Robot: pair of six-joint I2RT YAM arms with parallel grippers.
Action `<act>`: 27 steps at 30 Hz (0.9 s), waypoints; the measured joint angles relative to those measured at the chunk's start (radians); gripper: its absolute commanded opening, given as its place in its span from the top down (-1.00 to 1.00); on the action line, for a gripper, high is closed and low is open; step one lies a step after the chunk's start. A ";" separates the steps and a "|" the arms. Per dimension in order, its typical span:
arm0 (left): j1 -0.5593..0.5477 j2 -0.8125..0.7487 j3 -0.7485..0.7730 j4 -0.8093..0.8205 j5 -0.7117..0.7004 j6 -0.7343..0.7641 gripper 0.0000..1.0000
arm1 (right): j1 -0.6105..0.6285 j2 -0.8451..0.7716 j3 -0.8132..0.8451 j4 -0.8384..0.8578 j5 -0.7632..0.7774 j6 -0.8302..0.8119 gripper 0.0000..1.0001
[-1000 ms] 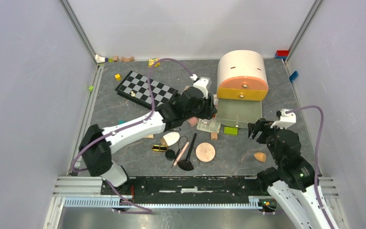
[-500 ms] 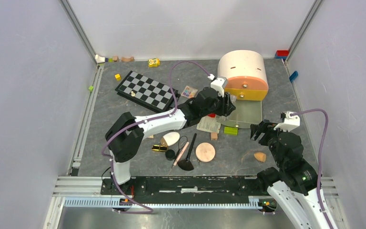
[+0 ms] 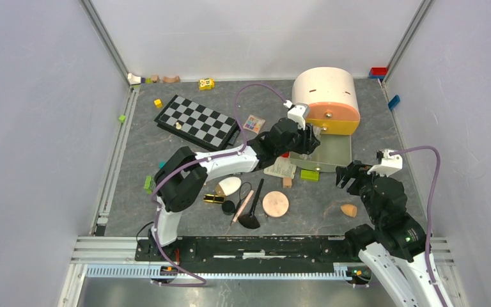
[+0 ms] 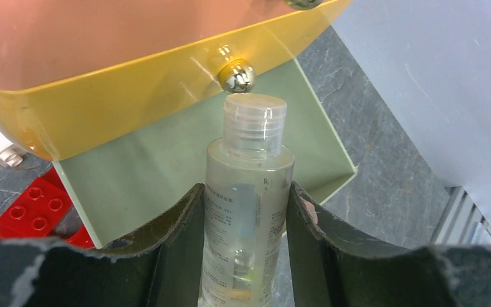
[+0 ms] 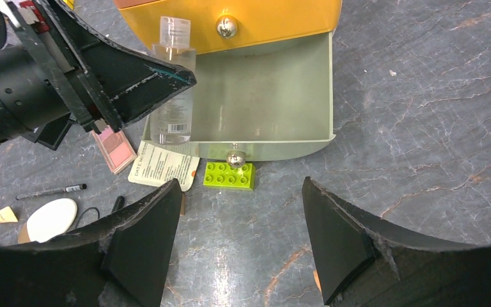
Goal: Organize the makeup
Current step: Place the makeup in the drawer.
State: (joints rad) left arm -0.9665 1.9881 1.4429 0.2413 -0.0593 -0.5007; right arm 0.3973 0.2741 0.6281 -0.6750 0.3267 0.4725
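My left gripper (image 4: 244,187) is shut on a clear bottle (image 4: 246,192) with a ribbed cap, held upright over the open pale green drawer (image 4: 134,179) of the round organiser (image 3: 325,96). The right wrist view shows this bottle (image 5: 172,96) at the drawer's left side. My right gripper (image 5: 241,198) stands open above bare table, just in front of the drawer. On the table lie a pink palette (image 5: 116,146), a peach compact (image 3: 275,204), a white oval (image 3: 229,185), a black-gold tube (image 3: 214,199), a pink stick (image 3: 243,204), a black brush (image 3: 254,204) and an orange sponge (image 3: 349,210).
A green brick (image 5: 229,174) sits against the drawer's front knob, and a red brick (image 4: 35,208) lies left of the drawer. A chessboard (image 3: 197,121) and a multicolour palette (image 3: 253,123) lie at the back left. A printed sachet (image 3: 280,168) rests beside the drawer.
My left arm has swung right with the bottle, from beside the organiser to over the open drawer. The right arm has hardly moved.
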 measured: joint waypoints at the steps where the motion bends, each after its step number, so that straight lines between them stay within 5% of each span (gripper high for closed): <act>1: 0.000 0.005 0.000 -0.002 -0.003 0.000 0.92 | 0.000 0.000 0.000 0.000 0.000 0.000 -0.52; 18: 0.000 0.037 0.017 -0.080 -0.142 0.000 0.91 | 0.000 0.005 0.000 0.001 -0.001 -0.002 -0.52; 27: 0.000 0.037 0.017 -0.106 -0.187 0.000 0.39 | 0.000 0.005 0.000 0.001 -0.001 -0.002 -0.52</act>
State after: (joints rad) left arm -0.9661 2.0247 1.4597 0.1356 -0.2459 -0.5003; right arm 0.3973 0.2787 0.6277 -0.6739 0.3256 0.4706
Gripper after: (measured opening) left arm 0.513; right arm 0.762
